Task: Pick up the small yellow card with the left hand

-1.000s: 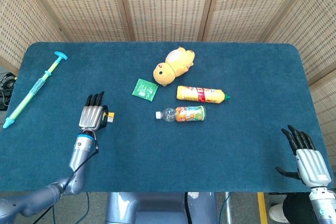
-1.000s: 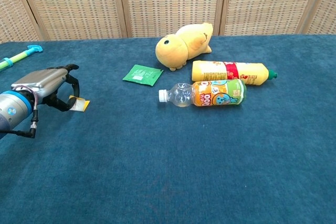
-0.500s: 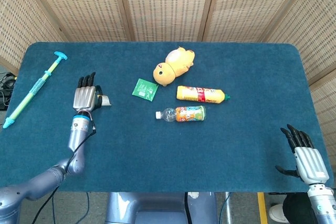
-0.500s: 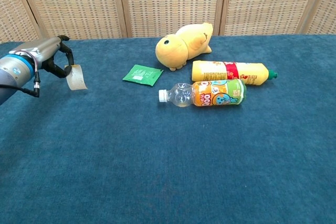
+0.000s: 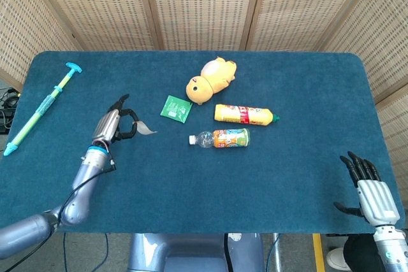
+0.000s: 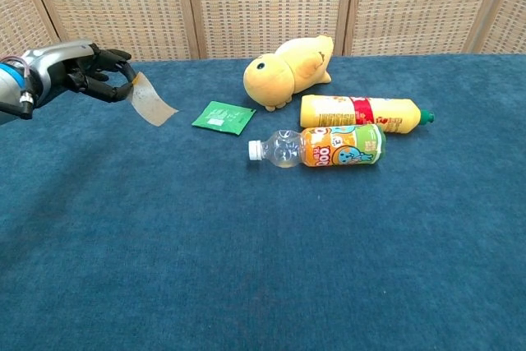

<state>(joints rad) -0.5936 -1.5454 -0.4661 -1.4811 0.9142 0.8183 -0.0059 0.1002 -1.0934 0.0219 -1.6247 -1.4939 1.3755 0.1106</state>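
Note:
My left hand [image 5: 115, 125] [image 6: 80, 70] is raised above the left part of the blue table and pinches the small card [image 5: 146, 128] [image 6: 151, 102] by one end. The card hangs clear of the cloth and slants down toward the right, showing a pale tan face with a thin yellow edge at the fingers. My right hand [image 5: 371, 190] rests at the table's near right corner with its fingers apart and nothing in it; the chest view does not show it.
A green packet [image 5: 176, 108] [image 6: 222, 117] lies right of the card. Beyond it are a yellow plush duck [image 5: 210, 79] [image 6: 287, 71], a yellow bottle [image 5: 245, 114] [image 6: 362, 112] and a clear orange-label bottle [image 5: 220, 138] [image 6: 320, 147]. A teal stick [image 5: 42, 107] lies far left.
The left hand has lifted the card off the cloth, carried it upward and turned so the card now points right toward the green packet. The right hand has stayed put.

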